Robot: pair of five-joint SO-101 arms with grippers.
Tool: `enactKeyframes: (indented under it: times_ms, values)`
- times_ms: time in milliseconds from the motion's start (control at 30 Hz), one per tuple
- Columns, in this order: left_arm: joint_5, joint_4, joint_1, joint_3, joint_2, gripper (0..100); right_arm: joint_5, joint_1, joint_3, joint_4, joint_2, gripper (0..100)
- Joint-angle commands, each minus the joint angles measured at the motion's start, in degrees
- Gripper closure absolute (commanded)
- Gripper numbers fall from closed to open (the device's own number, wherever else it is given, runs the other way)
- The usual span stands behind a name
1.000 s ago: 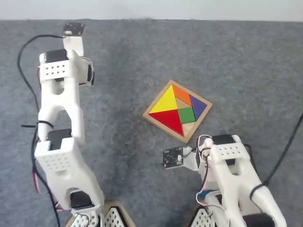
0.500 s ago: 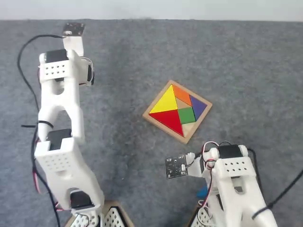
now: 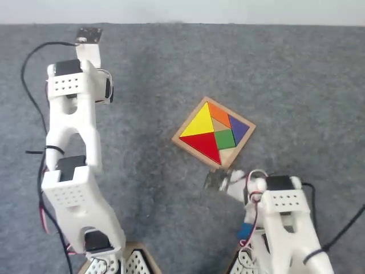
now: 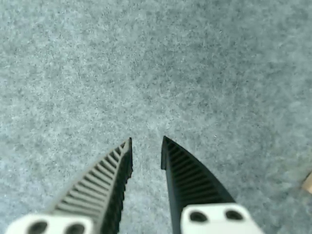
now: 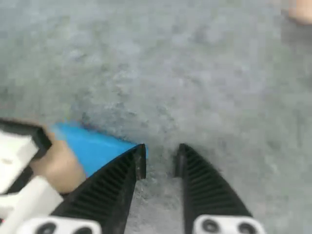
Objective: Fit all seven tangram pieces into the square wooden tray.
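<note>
The square wooden tray [image 3: 193,147] lies tilted like a diamond mid-table, with yellow [image 3: 199,123], red [image 3: 205,145], orange, green and purple pieces inside and two bare wood gaps. A blue piece [image 3: 244,232] lies on the carpet under the right arm [image 3: 280,201], near the table's front. In the right wrist view that blue piece [image 5: 92,145] sits just beside one finger of my right gripper [image 5: 161,151], which is open and holds nothing. My left gripper [image 4: 146,141] hangs over bare carpet at the far left, narrowly open and empty.
Grey carpet covers the table. The left arm [image 3: 74,114] stretches along the left side toward the back. A tan tray corner [image 5: 301,9] peeks into the right wrist view's edge. Open carpet surrounds the tray.
The right arm has edged its gripper slightly toward the table's back and turned its wrist toward the tray, uncovering the blue piece beneath it. The left arm has not moved.
</note>
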Motion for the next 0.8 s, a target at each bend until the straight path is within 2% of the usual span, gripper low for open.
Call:
enactKeyframes:
  times_ms: [0, 67, 133, 267, 433, 600, 767]
  values:
    - [-0.4, 0.6, -0.3, -0.5, -4.4, 90, -15.2, 4.4, -17.9, 1.8, -1.5, 99.5]
    - [-0.4, 0.5, -0.1, -0.5, -4.4, 90, -22.2, 6.5, -26.0, 4.1, -1.5, 98.6]
    - [-0.4, 0.4, 0.1, -0.5, -4.4, 90, -26.1, 8.0, -31.7, 5.8, -1.6, 99.1]
    - [-0.4, 0.3, 0.1, -0.5, -4.4, 90, -31.5, 8.0, -32.4, 5.3, -5.9, 99.1]
    - [-0.4, 0.2, 0.1, -0.4, -4.4, 90, -35.0, 8.5, -21.8, 0.9, -23.3, 99.1]
    - [1.0, 0.2, 0.3, -0.3, -4.3, 90, -34.7, 8.7, -0.5, -2.8, -42.5, 99.0]
    - [2.4, -1.1, 1.0, 1.1, -4.3, 90, -34.9, 15.6, 12.4, -2.7, -59.0, 99.0]
